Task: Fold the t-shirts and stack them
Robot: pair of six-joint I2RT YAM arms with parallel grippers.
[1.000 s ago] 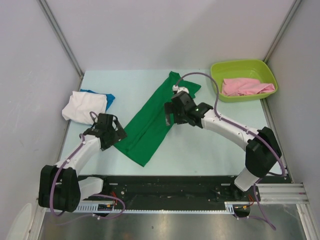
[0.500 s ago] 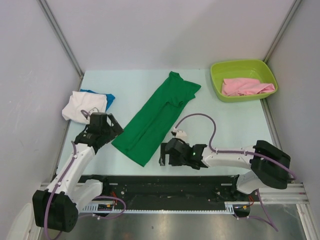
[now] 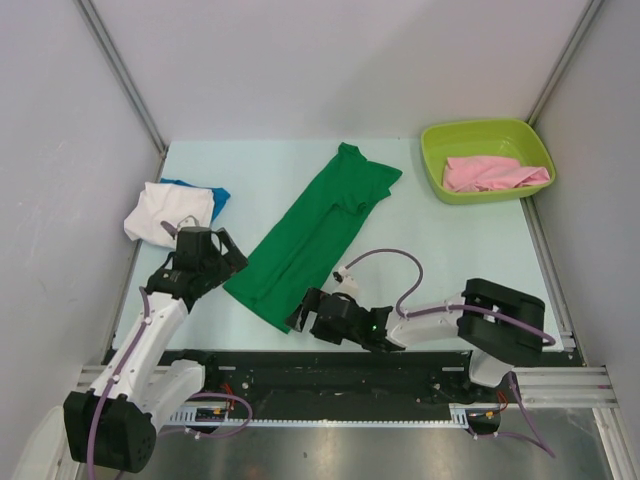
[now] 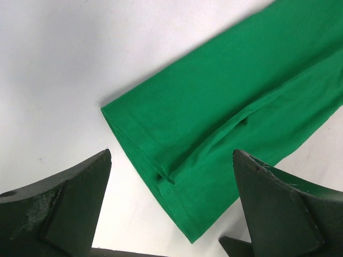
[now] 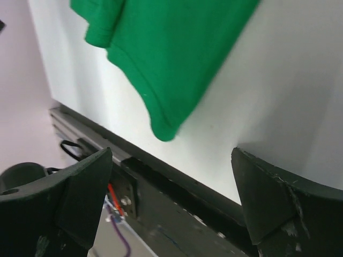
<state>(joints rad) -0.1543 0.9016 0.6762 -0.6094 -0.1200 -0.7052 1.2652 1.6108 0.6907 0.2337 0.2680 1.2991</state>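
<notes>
A bright green t-shirt [image 3: 310, 236] lies folded into a long strip, slanting from the table's middle back to the near left. Its hem end shows in the left wrist view [image 4: 225, 107] and its near corner in the right wrist view [image 5: 166, 59]. My left gripper [image 3: 215, 262] is open and empty, just left of the hem. My right gripper [image 3: 303, 318] is open and empty, low at the near hem corner. A white t-shirt [image 3: 168, 212] lies folded on a blue one [image 3: 212, 194] at the left. A pink t-shirt [image 3: 490, 173] lies crumpled in the tub.
A lime-green plastic tub [image 3: 487, 135] stands at the back right. A black rail [image 3: 330, 370] runs along the table's near edge, also in the right wrist view [image 5: 177, 187]. Grey walls close in the left, back and right sides.
My right arm has swung from the shirt's upper part down to the near hem corner by the table's front edge. My left gripper has shifted slightly back, beside the hem.
</notes>
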